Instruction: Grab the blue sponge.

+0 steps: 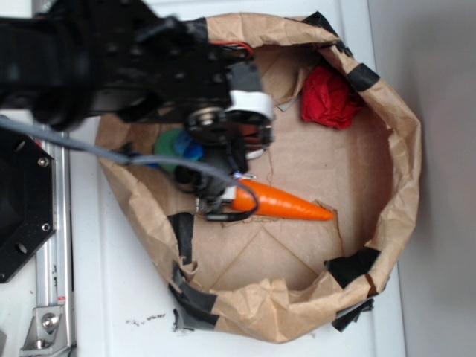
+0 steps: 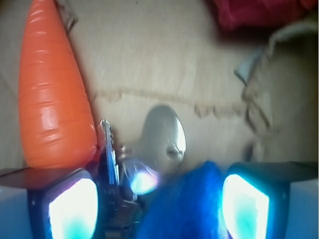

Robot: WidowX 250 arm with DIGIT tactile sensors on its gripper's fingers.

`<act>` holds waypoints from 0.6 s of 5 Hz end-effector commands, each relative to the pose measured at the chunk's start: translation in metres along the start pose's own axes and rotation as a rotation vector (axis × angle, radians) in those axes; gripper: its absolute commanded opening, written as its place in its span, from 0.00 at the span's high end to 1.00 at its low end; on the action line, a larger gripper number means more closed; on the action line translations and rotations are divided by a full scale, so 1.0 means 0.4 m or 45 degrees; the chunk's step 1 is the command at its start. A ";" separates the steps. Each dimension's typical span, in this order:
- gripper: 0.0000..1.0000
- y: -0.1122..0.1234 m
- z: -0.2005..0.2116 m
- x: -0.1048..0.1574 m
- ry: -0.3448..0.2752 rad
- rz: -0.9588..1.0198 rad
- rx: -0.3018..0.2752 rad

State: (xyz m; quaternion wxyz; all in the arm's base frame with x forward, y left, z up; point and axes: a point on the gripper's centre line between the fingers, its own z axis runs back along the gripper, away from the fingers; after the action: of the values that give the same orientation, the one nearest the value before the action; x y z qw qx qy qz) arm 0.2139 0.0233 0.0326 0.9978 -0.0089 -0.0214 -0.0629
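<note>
- Wrist view: we are seeing the tool (image 2: 159, 204) with its two lit pads (image 2: 75, 206) standing apart, jaws spread.
- We are noting the blue sponge (image 2: 187, 206) lying between the pads, nearer the right one; whether it touches we cannot tell.
- We are finding an orange carrot (image 2: 52, 89) at upper left and a metal spoon (image 2: 164, 137) ahead.
- Exterior view: we are looking down into a brown paper bowl (image 1: 401, 171) on the white counter (image 1: 126, 282), a red cloth (image 1: 329, 97) lying at its far side.
</note>
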 end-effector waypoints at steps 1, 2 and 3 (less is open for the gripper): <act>0.00 0.013 0.092 -0.001 -0.123 0.079 0.054; 0.00 0.011 0.053 0.014 -0.053 0.071 0.086; 0.00 0.006 0.018 0.021 0.014 0.092 0.076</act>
State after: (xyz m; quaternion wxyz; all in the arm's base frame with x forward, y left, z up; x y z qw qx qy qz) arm 0.2158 0.0301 0.0334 0.9996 0.0162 0.0005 -0.0245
